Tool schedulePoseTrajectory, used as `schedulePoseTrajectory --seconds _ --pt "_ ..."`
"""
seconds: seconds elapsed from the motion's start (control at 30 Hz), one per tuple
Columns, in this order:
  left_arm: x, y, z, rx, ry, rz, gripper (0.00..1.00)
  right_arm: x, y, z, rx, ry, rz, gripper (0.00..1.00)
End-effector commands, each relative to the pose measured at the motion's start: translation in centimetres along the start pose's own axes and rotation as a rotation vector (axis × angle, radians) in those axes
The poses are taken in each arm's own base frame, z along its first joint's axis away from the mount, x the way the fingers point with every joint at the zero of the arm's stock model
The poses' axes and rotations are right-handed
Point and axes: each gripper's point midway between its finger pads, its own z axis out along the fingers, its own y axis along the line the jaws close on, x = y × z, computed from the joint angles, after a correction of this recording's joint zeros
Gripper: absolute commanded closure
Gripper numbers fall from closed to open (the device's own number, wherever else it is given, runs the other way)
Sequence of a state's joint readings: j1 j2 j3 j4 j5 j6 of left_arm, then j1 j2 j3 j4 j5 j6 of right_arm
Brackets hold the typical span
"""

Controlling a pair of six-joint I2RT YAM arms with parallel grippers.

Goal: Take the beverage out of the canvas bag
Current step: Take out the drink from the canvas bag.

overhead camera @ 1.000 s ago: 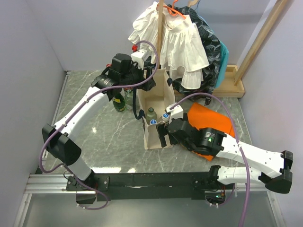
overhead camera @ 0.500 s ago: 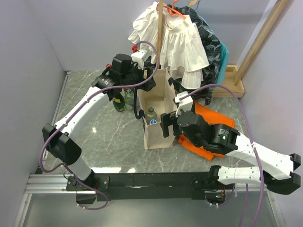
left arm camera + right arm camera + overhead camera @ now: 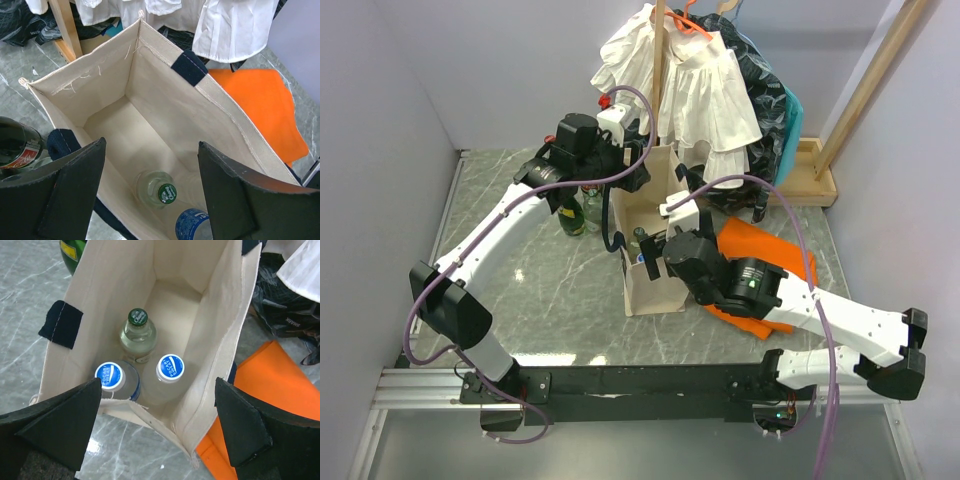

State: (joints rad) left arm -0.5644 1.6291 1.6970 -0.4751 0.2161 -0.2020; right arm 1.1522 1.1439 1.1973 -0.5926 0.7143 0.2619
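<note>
Canvas edges hem in both of my views. My right claw (image 3: 159, 390) hangs over the near end of the canvas bag (image 3: 220, 335), its fingers spread wide with nothing between them. The bag's near rim runs across just under their tips.

Straight below this claw, three bottles stand upright on the bag's floor. The green-capped bottle (image 3: 137, 332) is farthest from me. The two blue-capped bottles (image 3: 170, 367) sit side by side at the near wall, and the left one seems to press against the canvas. Beyond the green cap, the floor lies open all the way to the far wall. A navy strap (image 3: 61, 324) folds over the rim to the left of the claw, and the orange cloth (image 3: 272, 390) lies outside, under my right finger.

My left claw (image 3: 151, 150) hovers above the bag's far end, jaws apart and holding nothing. Between its fingers and far below, I see the green cap and one blue cap. Outside the rim, beyond its left finger, stands a dark bottle (image 3: 15, 150).
</note>
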Motion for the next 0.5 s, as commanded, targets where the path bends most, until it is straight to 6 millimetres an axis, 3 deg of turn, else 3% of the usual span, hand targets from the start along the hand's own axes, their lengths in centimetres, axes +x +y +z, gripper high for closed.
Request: schedulePoseTrajectory --seconds 0.0,0.2,0.47 --pt "-1.5 -1.0 -0.5 0.035 -0.055 0.009 0.21 -1.4 -0.2 0.1 0.021 -0.063 0.037 0.0" --pt "-1.4 -1.1 -0.5 0.042 -0.053 0.009 0.21 1.9 -0.3 0.4 0.029 0.015 0.013 0.0" --pt "-1.3 -1.6 -0.5 0.067 -0.042 0.014 0.21 4.8 -1.3 -0.7 0.012 0.068 0.048 0.0"
